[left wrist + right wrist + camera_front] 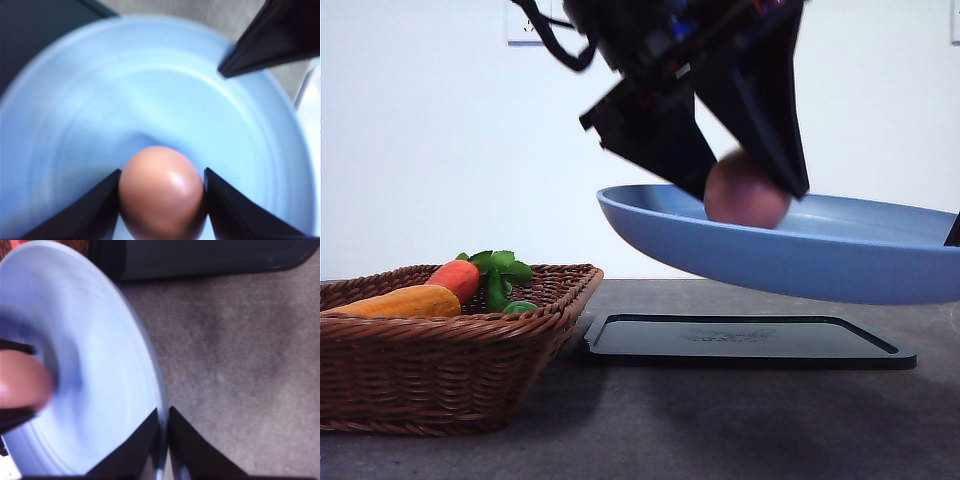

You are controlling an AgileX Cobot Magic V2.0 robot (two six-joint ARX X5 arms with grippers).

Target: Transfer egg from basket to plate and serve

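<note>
Above the black tray, the plate hangs in the air, its rim pinched between the closed right gripper fingers. Directly over its bowl the left gripper clamps the egg, which sits just at the plate's surface; releasing looks like the next move.

The basket sits left of the tray, the plate raised above the tray.
</note>
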